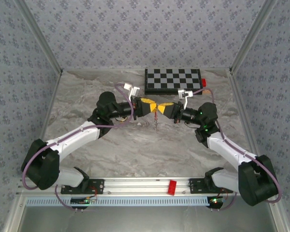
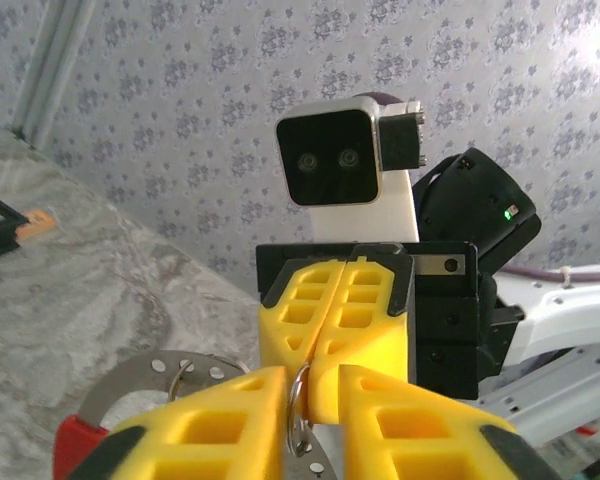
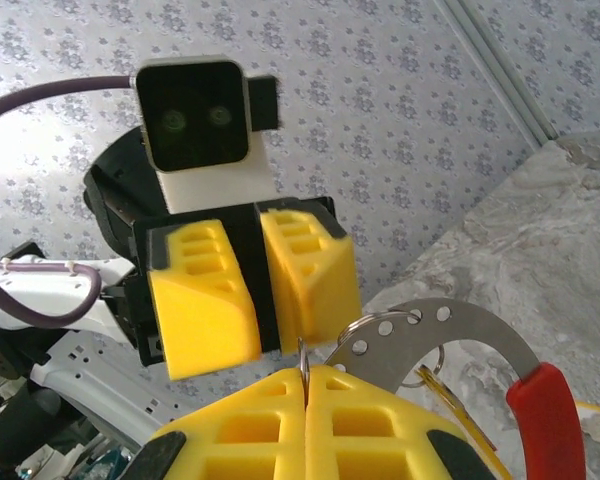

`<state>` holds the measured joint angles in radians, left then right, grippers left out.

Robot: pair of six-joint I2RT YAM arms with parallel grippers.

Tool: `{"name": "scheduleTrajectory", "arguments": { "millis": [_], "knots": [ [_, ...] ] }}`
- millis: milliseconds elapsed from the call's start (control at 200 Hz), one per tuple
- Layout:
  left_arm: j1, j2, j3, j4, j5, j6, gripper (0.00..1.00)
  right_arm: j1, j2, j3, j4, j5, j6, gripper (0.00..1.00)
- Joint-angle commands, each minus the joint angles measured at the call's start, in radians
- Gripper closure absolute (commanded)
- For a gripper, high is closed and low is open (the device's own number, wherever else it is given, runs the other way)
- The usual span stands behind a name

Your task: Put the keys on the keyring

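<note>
Your right fingers (image 3: 305, 385) are pressed shut on a thin wire loop (image 3: 303, 352). They hold it edge-on, probably so it can't swing while you thread. Your left fingers (image 2: 270, 395) meet them tip to tip and stand slightly parted. The loop sits in their gap, and it doesn't look squeezed. Just beyond the tips and off to one side is the keyring (image 3: 450, 325), which seems to be linked to that loop. It hangs clear of the bench (image 1: 111, 145), with its red arc farthest out. The keys are too small to pick out.
</note>
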<state>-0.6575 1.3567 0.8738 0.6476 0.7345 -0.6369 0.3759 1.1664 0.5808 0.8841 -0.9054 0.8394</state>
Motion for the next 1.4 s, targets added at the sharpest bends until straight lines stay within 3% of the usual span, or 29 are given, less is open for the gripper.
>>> {"name": "scheduleTrajectory", "arguments": {
  "millis": [0, 105, 525, 635, 675, 755, 790, 1005, 1194, 1324, 1394],
  "knots": [
    [0.016, -0.04, 0.004, 0.023, -0.02, 0.01, 0.61, -0.01, -0.021, 0.029, -0.03, -0.013, -0.029, 1.0],
    [0.031, -0.069, -0.014, 0.015, -0.041, 0.009, 0.49, -0.01, -0.035, 0.034, -0.054, -0.016, -0.044, 1.0],
    [0.049, -0.106, -0.035, -0.08, -0.083, 0.056, 0.37, -0.01, -0.093, 0.036, -0.19, 0.005, -0.137, 1.0],
    [0.06, -0.13, -0.041, -0.186, -0.142, 0.109, 0.24, -0.01, -0.131, 0.043, -0.292, 0.033, -0.201, 1.0],
    [0.066, -0.141, -0.042, -0.229, -0.179, 0.138, 0.12, -0.008, -0.148, 0.048, -0.345, 0.045, -0.239, 1.0],
    [0.085, -0.158, -0.055, -0.334, -0.246, 0.181, 0.07, -0.008, -0.185, 0.053, -0.442, 0.063, -0.307, 1.0],
    [0.097, -0.162, -0.065, -0.368, -0.276, 0.193, 0.01, -0.009, -0.199, 0.05, -0.468, 0.07, -0.327, 1.0],
    [0.159, -0.134, -0.12, -0.519, -0.472, 0.217, 0.0, -0.012, -0.262, 0.023, -0.587, 0.101, -0.411, 1.0],
    [0.162, -0.066, -0.125, -0.623, -0.601, 0.261, 0.01, -0.011, -0.307, 0.005, -0.648, 0.138, -0.446, 1.0],
    [0.17, 0.027, -0.07, -0.731, -0.609, 0.273, 0.21, -0.01, -0.337, -0.019, -0.668, 0.176, -0.452, 1.0],
    [0.171, 0.094, -0.01, -0.817, -0.612, 0.278, 0.39, -0.008, -0.347, -0.026, -0.684, 0.202, -0.456, 1.0]
  ]
}}
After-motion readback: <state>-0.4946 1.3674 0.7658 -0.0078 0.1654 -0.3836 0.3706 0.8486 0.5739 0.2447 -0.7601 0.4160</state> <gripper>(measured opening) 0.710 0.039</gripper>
